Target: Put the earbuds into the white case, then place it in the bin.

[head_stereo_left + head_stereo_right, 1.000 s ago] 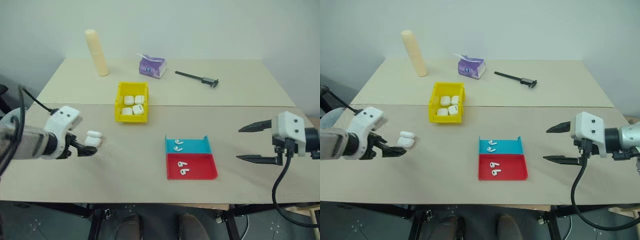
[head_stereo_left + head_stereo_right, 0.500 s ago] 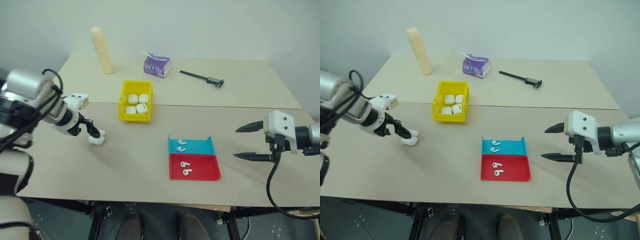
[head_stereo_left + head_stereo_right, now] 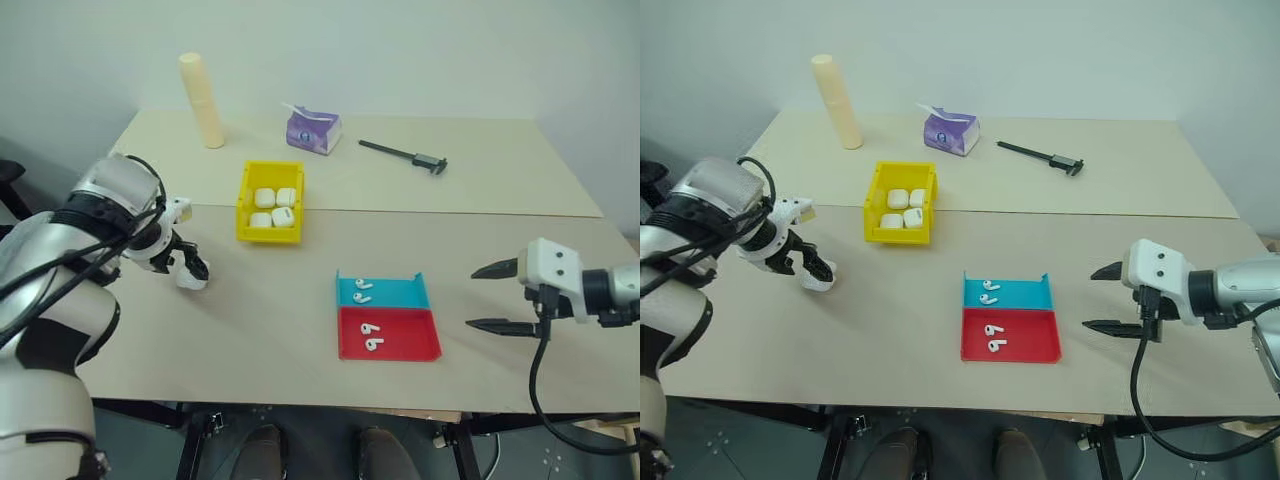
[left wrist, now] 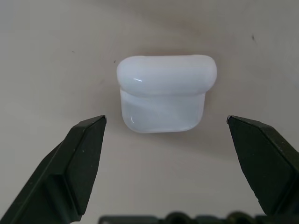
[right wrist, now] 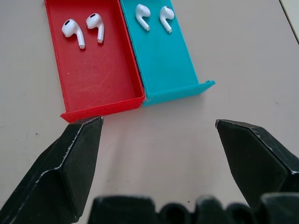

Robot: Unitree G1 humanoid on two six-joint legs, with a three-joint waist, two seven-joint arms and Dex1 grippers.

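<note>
White case [image 4: 166,93]: one, glossy, rounded, lid open. Lies on the beige table [image 3: 260,330] at its left side, apart from the other items. In the left wrist view it sits between the two black fingers, with table visible on either side and no contact.

Left gripper [image 3: 191,271]: pointed steeply down over the white case, jaws spread wide, nothing held.

Earbuds: four, white, short-stemmed. Two lie side by side in the red tray [image 5: 100,81], the pair [image 5: 83,29] near its far end. Two more, the pair [image 5: 154,16], lie in the blue tray [image 5: 168,60]. The trays touch along one long edge and sit near the table's front centre.

Bin [image 3: 269,203]: yellow, rectangular, raised walls. Stands behind the trays and to their left, near the seam between the two tabletops. Holds four closed white cases [image 3: 273,208] packed close together.

Right gripper [image 3: 492,297]: at the table's right side, well apart from the trays, pointing toward them. Jaws spread wide, empty.

Far tabletop: a tall cream cylinder [image 3: 201,101], upright, at the back left; a purple tissue pack [image 3: 312,131] near the middle; a black caliper [image 3: 405,156] lying flat to its right.
</note>
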